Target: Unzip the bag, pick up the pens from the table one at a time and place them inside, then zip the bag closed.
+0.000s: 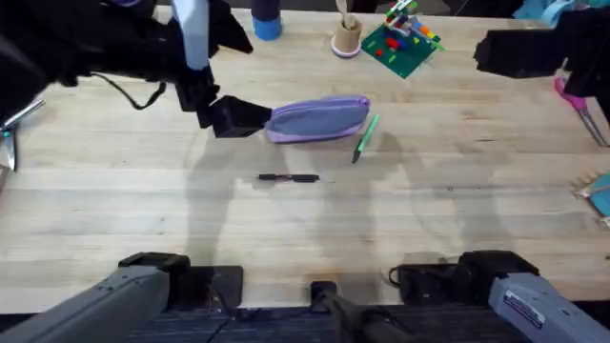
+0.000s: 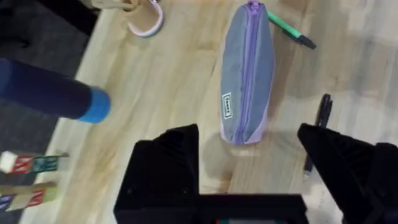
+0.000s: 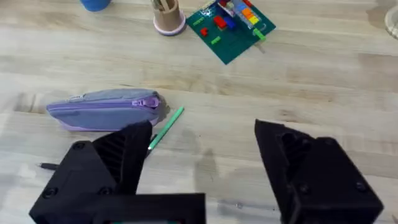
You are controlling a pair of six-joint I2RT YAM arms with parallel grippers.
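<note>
The lavender bag lies on the table with its zipper shut along the top. My left gripper hovers open at the bag's left end; in the left wrist view the bag stretches away from between the fingers. A green pen lies by the bag's right end. The black pen rests nearer the front. My right gripper is open, far off at the back right. The right wrist view holds the bag, the green pen and the right gripper.
Along the back edge stand a blue cylinder, a cup of wooden sticks and a green brick plate. Pink scissors lie at the right edge. Bare table spreads in front of the pens.
</note>
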